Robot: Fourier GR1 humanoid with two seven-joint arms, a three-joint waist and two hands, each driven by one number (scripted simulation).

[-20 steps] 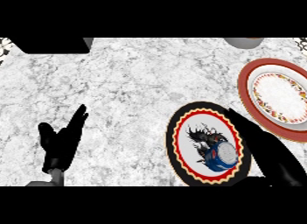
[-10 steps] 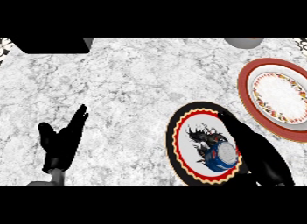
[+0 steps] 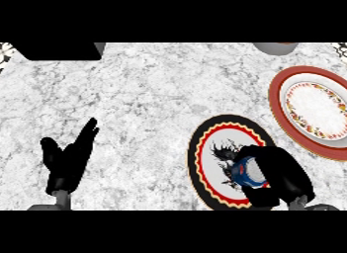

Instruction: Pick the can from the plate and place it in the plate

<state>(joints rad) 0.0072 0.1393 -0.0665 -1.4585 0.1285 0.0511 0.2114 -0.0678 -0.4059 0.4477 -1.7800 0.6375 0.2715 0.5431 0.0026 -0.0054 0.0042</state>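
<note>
A blue can with a red and white band (image 3: 246, 174) sits on the black-rimmed plate (image 3: 209, 143) at the lower right of the counter. My right hand (image 3: 281, 178) is curled round the can from its right side and hides much of it. A second plate (image 3: 289, 84), red-rimmed with a flowered white centre, lies farther right and higher up, with nothing on it. My left hand (image 3: 68, 157) rests open at the lower left, fingers up.
A black block (image 3: 59, 50) sits at the counter's far left edge and a grey round object (image 3: 277, 47) at the far right edge. Patterned tile shows in both far corners. Bare marble counter (image 3: 147, 108) spreads between the hands.
My right hand has come in from the lower right and closed round the can on the black-rimmed plate. The left hand has not moved.
</note>
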